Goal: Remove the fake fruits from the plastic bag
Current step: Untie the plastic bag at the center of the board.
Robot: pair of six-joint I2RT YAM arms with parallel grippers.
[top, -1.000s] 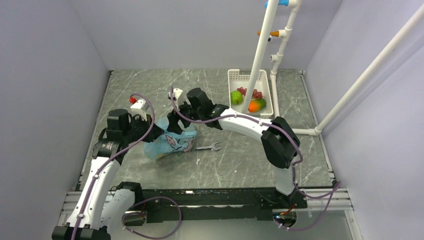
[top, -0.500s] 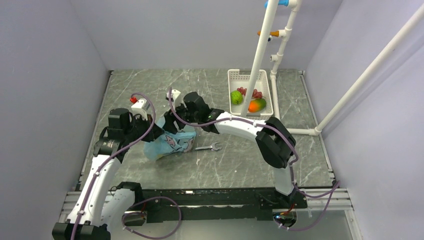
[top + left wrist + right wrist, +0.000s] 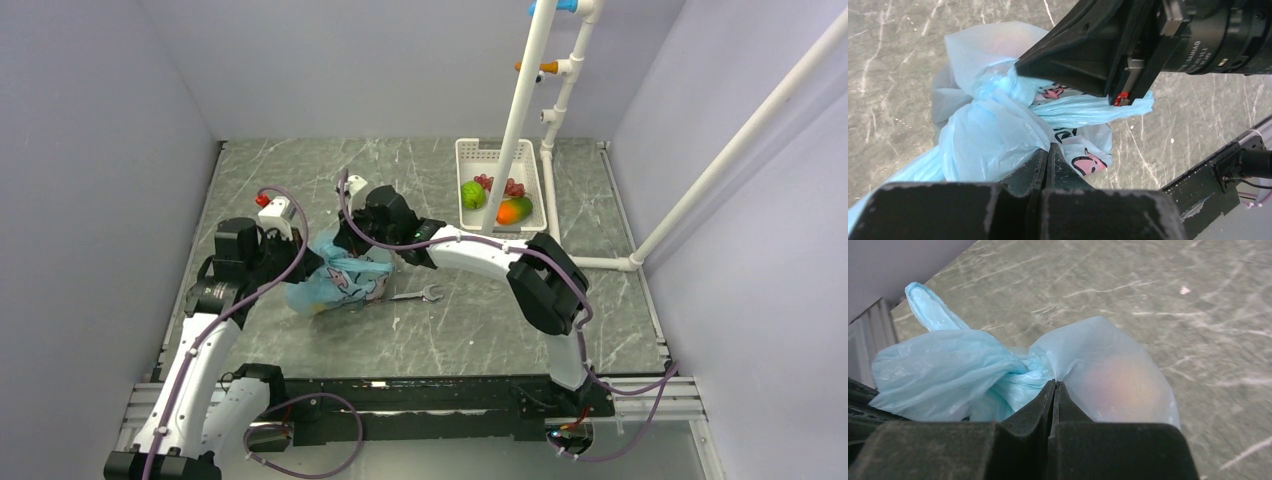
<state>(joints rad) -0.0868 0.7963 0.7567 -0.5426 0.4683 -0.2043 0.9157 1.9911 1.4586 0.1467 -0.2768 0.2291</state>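
The light blue plastic bag [image 3: 335,283] lies crumpled on the marble table between the two arms. My left gripper [image 3: 303,268] is shut on a fold of the plastic bag [image 3: 983,135] at its left side, fingertips [image 3: 1048,150] pressed together. My right gripper [image 3: 350,248] is shut on the gathered top of the bag [image 3: 948,370], jaws tight together. A round peach-coloured fruit [image 3: 1120,385] shows through the film just right of the right fingers. The right gripper's black body [image 3: 1098,45] fills the top of the left wrist view.
A white basket [image 3: 470,152] at the back right holds a green fruit [image 3: 472,195], an orange-green fruit [image 3: 513,210] and red grapes [image 3: 513,187]. A metal wrench [image 3: 418,294] lies right of the bag. A white pipe frame [image 3: 520,110] rises beside the basket.
The right gripper has come down onto the bag's top and closed on it. The bag is more bunched up. The left gripper kept its hold.
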